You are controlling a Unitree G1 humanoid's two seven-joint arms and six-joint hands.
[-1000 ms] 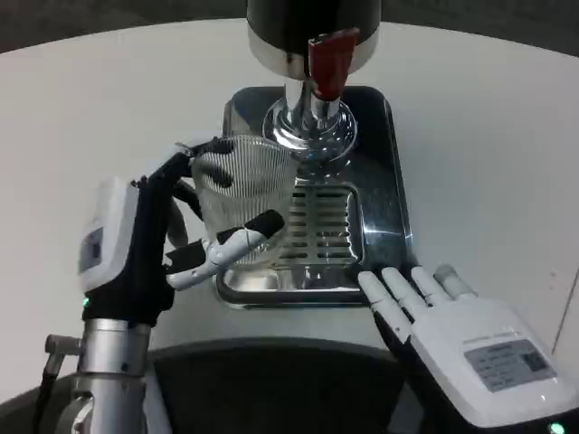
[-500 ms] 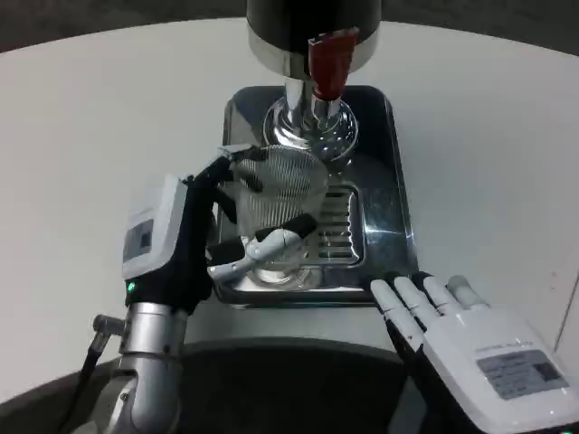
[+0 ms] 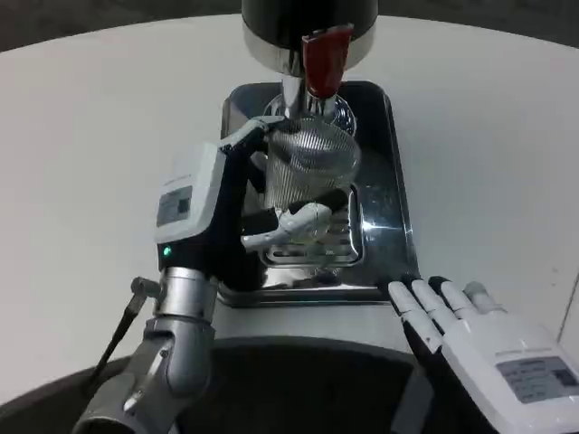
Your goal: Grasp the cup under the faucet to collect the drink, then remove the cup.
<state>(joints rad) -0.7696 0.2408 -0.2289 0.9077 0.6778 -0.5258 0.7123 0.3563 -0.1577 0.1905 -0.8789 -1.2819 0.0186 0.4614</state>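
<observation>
A round white table (image 3: 81, 136) spreads across the head view, its near edge curving over a dark floor at 6 o'clock, with a dark strip of floor beyond its far rim at 12 o'clock. At the centre lies a shiny rectangular metal drip tray (image 3: 384, 194) with a slotted grille (image 3: 339, 231) in its near half. At 12 o'clock stands a drink dispenser with a black body and chrome base (image 3: 308, 27), carrying a red tap lever (image 3: 324, 59) on its front. The clear ribbed glass cup (image 3: 312, 172) is directly under that tap, over the tray's middle, and hides most of the dispenser's chrome foot. The left hand (image 3: 240, 212) comes in from 7 o'clock and grips the cup, fingers wrapped around its left and near sides; whether the cup's base touches the tray cannot be told. The right hand (image 3: 470, 330) lies at 5 o'clock, just off the tray's near right corner, its fingers straight, apart and holding nothing.
</observation>
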